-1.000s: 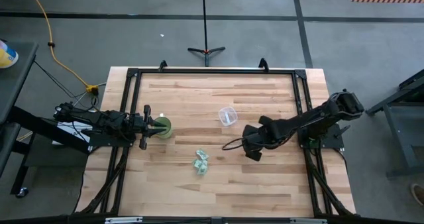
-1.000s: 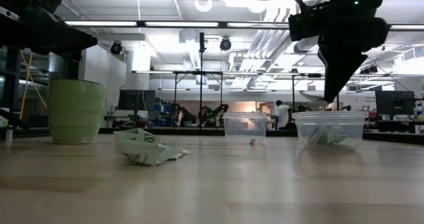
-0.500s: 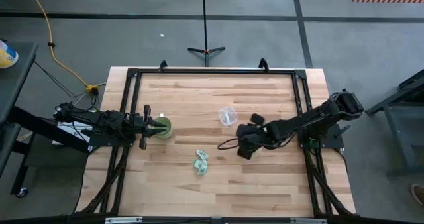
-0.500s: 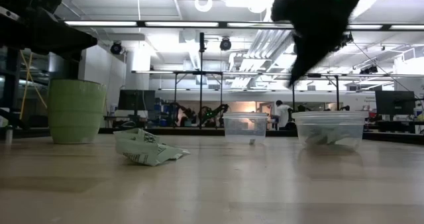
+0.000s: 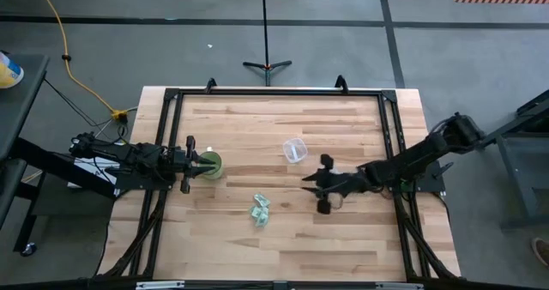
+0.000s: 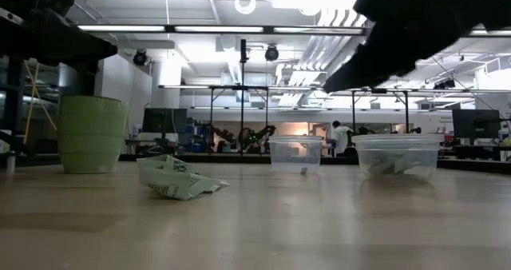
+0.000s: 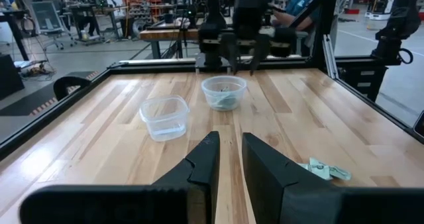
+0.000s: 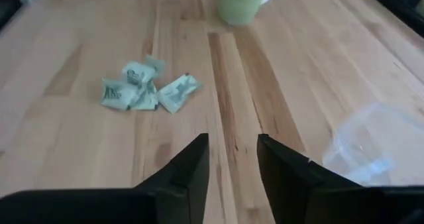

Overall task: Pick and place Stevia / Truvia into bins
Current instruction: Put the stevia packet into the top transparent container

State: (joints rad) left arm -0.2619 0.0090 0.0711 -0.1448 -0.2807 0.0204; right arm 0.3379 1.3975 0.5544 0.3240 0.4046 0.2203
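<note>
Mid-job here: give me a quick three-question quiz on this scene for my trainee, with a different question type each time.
1. True or false: the right gripper holds a pale green paper sweetener packet.
2. Multiple choice: the loose pile of crinkled packets lies A) on the floor, B) on the bare wooden table, C) inside a clear plastic cup.
3. Short answer: which container does the left gripper wait beside?

Key: 1 false, its fingers are open and empty. 2 B. 3 the solid green round cup.
</note>
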